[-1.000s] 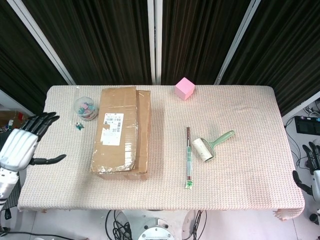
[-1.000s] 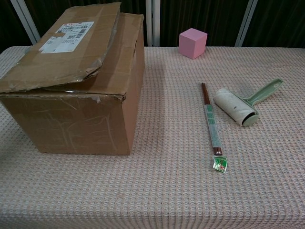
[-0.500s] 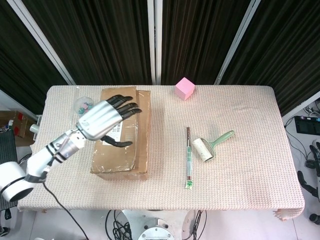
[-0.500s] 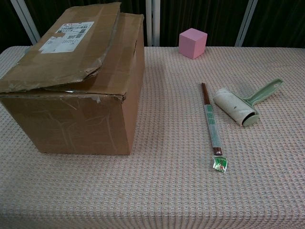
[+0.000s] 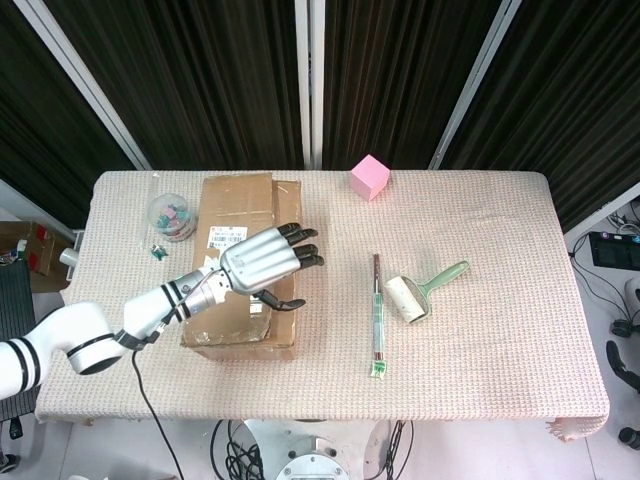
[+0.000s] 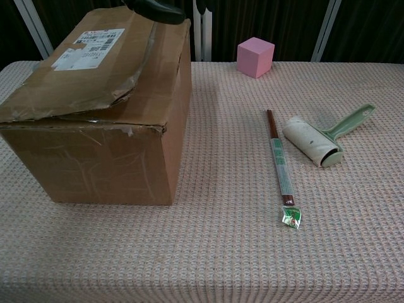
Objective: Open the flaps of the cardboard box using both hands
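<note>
The brown cardboard box stands on the left part of the table, its flaps down. The labelled left flap lies on top, slightly lifted at its front edge. My left hand is over the right half of the box top with its fingers spread and nothing in it; whether it touches the cardboard I cannot tell. The chest view shows only its dark fingertips, at the box's far top edge. Of my right hand, only a dark finger shows, beyond the table's right edge.
A pink cube sits at the back centre. A long wrapped stick and a green-handled lint roller lie right of the box. A jar of coloured clips stands left of the box.
My left hand swung from beyond the table's left edge to above the box, then shifted right and lower over its right half. My right hand rose a little.
</note>
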`<move>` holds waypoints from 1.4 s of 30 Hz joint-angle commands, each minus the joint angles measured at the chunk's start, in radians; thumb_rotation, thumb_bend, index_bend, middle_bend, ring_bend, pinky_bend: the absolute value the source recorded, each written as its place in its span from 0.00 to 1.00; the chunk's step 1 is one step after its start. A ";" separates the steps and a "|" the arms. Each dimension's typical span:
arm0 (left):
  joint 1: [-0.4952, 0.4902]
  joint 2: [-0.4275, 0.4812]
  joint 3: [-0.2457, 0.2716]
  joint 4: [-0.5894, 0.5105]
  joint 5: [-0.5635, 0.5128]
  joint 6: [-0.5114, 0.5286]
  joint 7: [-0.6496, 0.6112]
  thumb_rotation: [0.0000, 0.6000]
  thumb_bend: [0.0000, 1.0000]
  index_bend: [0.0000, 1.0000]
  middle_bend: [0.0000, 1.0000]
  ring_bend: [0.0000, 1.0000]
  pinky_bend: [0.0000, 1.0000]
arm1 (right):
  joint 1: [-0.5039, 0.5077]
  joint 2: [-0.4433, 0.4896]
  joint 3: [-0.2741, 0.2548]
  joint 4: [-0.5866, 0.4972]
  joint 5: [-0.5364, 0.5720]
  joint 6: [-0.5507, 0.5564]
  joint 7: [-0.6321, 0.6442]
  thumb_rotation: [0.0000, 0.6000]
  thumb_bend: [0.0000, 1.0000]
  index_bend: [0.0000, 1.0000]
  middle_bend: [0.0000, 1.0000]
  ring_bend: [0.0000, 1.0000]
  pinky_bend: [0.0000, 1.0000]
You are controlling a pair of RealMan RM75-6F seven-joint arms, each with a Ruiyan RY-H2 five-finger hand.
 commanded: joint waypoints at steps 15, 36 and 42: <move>-0.045 -0.001 0.093 0.038 0.014 -0.048 0.017 0.20 0.43 0.32 0.34 0.09 0.19 | -0.003 -0.002 0.011 -0.005 0.011 0.002 -0.003 1.00 0.28 0.00 0.00 0.00 0.00; -0.062 0.074 0.120 -0.024 -0.005 -0.074 0.240 0.15 0.44 0.43 0.53 0.12 0.19 | 0.007 -0.018 0.026 0.032 0.001 0.025 0.031 1.00 0.28 0.00 0.00 0.00 0.00; -0.043 0.165 0.114 -0.087 -0.028 -0.066 0.290 0.15 0.44 0.43 0.54 0.13 0.19 | 0.014 -0.005 0.035 0.013 -0.011 0.044 0.016 1.00 0.28 0.00 0.00 0.00 0.00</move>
